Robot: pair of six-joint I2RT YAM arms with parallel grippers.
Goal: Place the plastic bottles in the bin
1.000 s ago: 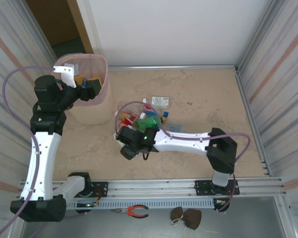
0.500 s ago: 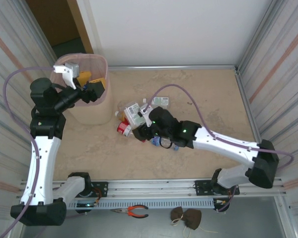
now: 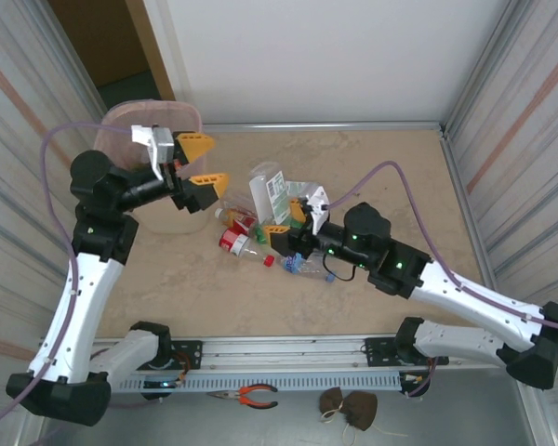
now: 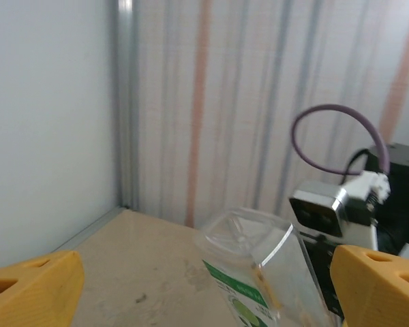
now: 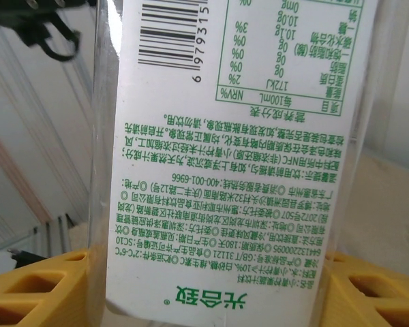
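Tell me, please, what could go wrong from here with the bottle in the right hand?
The left hand hangs open by the bin, roughly on the path from the bottle; the hands might collide. The right hand pinches the smooth bottle near one end, so it could tilt or slip.

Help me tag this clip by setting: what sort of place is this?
Probably a lab robot cell, not a home: striped curtains and a white panel box in a beige table, two robot arms are bolted to an aluminium rail, and plastic bottles lie near a pink bin.
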